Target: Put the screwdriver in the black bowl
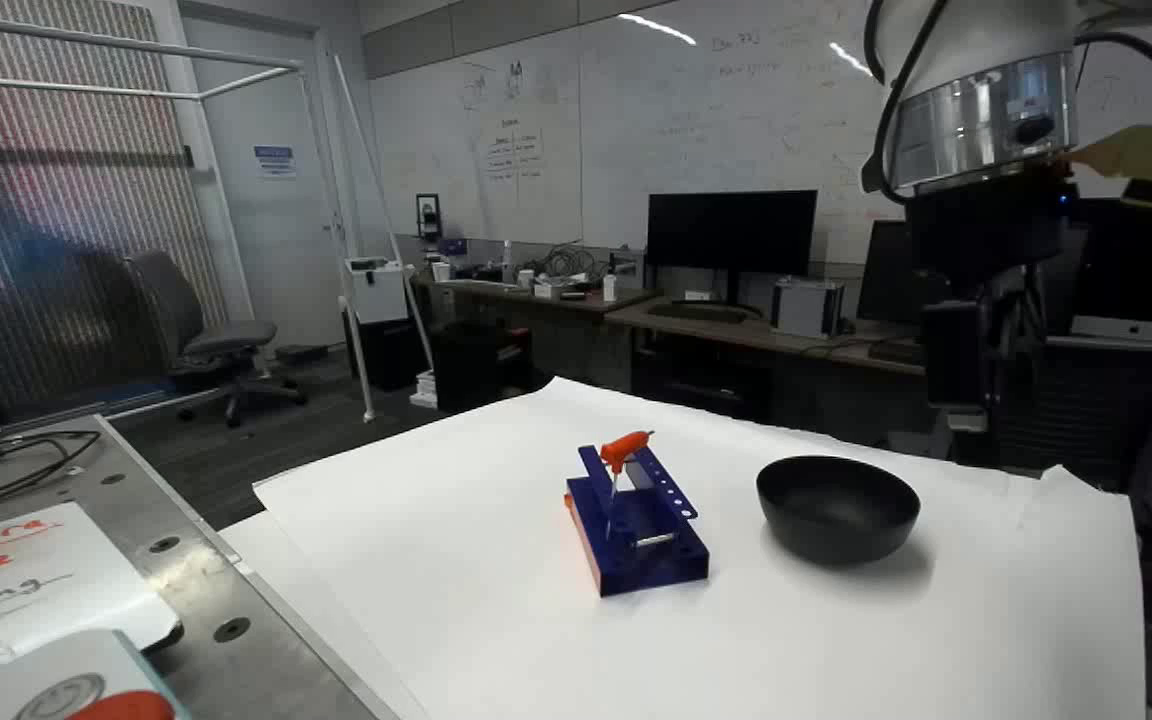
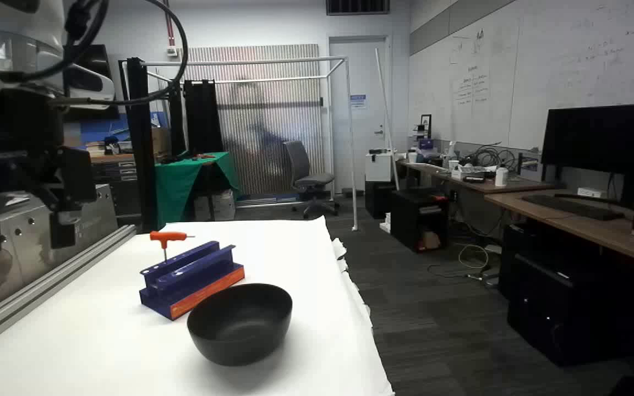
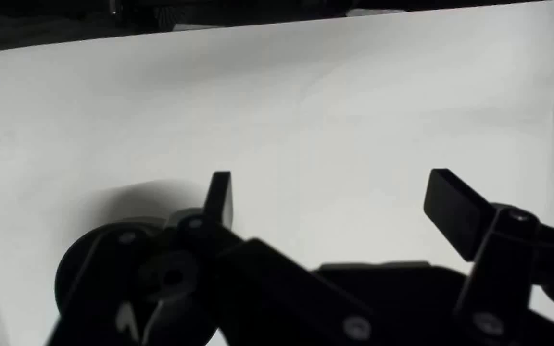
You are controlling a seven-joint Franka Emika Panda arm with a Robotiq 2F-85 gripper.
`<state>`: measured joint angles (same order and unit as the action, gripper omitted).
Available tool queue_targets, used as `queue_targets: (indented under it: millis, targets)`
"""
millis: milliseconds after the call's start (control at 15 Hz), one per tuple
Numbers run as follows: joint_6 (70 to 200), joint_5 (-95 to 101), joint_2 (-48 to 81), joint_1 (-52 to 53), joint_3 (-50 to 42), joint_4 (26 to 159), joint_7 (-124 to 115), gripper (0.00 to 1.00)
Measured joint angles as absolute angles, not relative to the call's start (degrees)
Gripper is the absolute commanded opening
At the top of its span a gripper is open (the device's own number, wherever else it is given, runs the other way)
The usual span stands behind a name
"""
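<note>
1. The screwdriver (image 2: 168, 236) is held nearly upright by the blue block (image 1: 654, 574): its red-orange T-shaped handle is carried at the top, and its thin shaft is pointed down into the block. Where the tip ends cannot be made out.
2. The black bowl (image 1: 838, 515) is set upright on the white sheet (image 1: 476, 570), near the block; a gap between the two is seen in an exterior view.
3. The gripper (image 3: 332, 202) is raised above the white sheet, well apart from the screwdriver and the block.
4. Its fingers (image 3: 455, 211) are spread wide apart, and nothing is gripped; white sheet is seen between them in the wrist view.
5. In the wrist view, the bowl is partly covered by the gripper, and a shadow is cast on the sheet beside it.
6. In an exterior view, an orange strip (image 2: 207, 291) is shown along one long side of the block.
7. In both exterior views, a gray office chair (image 2: 296, 159) and a black monitor (image 1: 733, 230) are seen in the background, along with a whiteboard (image 1: 586, 130) marked with writing.
</note>
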<state>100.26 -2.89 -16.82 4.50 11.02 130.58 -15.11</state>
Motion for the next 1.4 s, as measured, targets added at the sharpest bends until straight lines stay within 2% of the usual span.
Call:
queue_targets:
  millis: [667, 1133, 1400]
  targets:
    - [100.6, -2.9, -16.6, 4.5, 11.0, 130.3, -15.9, 1.0]
    - [119.2, -1.4, -5.1, 4.9, 14.7, 125.9, -41.2, 1.0]
    - [125.0, 4.6, 3.6, 6.9, 14.5, 119.4, -57.8, 1.0]
